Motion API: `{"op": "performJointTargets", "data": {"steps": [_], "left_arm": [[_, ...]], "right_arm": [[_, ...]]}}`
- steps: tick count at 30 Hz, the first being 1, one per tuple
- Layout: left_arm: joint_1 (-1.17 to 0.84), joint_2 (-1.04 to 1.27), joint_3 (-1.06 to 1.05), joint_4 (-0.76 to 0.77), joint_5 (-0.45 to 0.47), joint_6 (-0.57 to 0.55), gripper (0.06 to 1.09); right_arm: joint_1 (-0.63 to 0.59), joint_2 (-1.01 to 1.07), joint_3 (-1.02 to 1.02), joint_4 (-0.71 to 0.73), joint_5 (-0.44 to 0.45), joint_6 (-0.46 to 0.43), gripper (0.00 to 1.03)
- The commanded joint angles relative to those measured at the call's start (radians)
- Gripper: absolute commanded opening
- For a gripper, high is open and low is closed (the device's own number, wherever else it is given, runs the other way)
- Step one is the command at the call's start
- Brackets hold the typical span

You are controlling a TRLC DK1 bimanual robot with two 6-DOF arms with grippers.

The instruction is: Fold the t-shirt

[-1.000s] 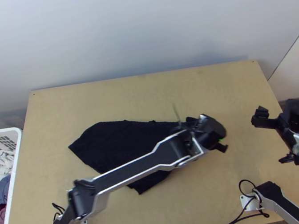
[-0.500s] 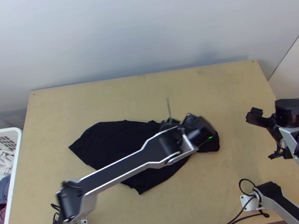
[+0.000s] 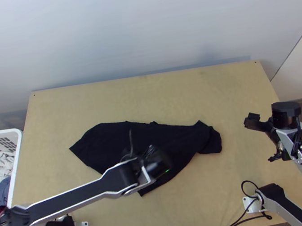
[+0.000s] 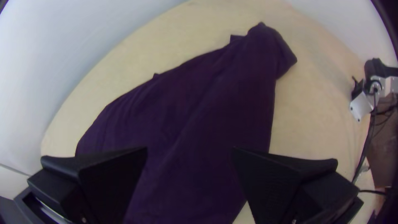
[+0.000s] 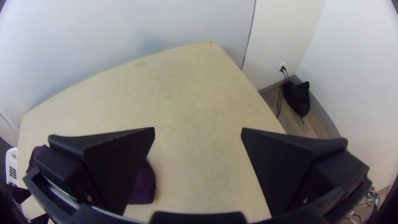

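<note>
Dark t-shirt lies across the middle of the table, both grippers parted wide

The black t-shirt (image 3: 180, 140) lies flat in the main on the light wooden table (image 3: 220, 89), stretched sideways across its middle, well apart from the far edge. It makes a long, uneven shape, with a pointed corner toward the table's left edge and another pointing toward the near edge. Its right-hand end is rumpled and looks turned over on itself, and shallow creases run along the cloth. How many layers lie in it, I cannot tell.

The left gripper (image 3: 154, 160) is over the shirt, its arm crossing above the table's near left part and covering some of the cloth. In the left wrist view its jaws stand wide apart, gripping nothing, with the shirt showing in the gap between them.

The right gripper (image 3: 264, 138) is above the table near its right edge, apart from the shirt's rumpled end. Its jaws also stand wide apart, with bare wood and no cloth between them.

Beside the table's left edge stands a white basket (image 3: 17, 131) holding loose clothes (image 3: 0, 192) in white, blue and dark red. A black bag (image 5: 297, 97) is on the floor past the table's right edge.
</note>
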Motion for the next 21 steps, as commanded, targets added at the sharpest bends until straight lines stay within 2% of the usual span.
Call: {"op": "performJointTargets", "data": {"steps": [1, 3, 21], "left_arm": [[-0.016, -0.136, -0.226, 0.004, 0.021, 0.005, 1.03], [-0.021, -0.150, -0.261, 0.007, 0.045, 0.006, 1.03], [-0.064, -0.141, -0.390, 0.108, 0.200, -0.060, 1.03]], "right_arm": [[0.013, -0.020, -0.056, 0.014, -0.013, 0.008, 0.94], [0.018, -0.017, -0.069, 0.022, -0.013, 0.004, 0.98], [0.030, 0.065, -0.052, 0.045, -0.014, -0.004, 0.98]]}}
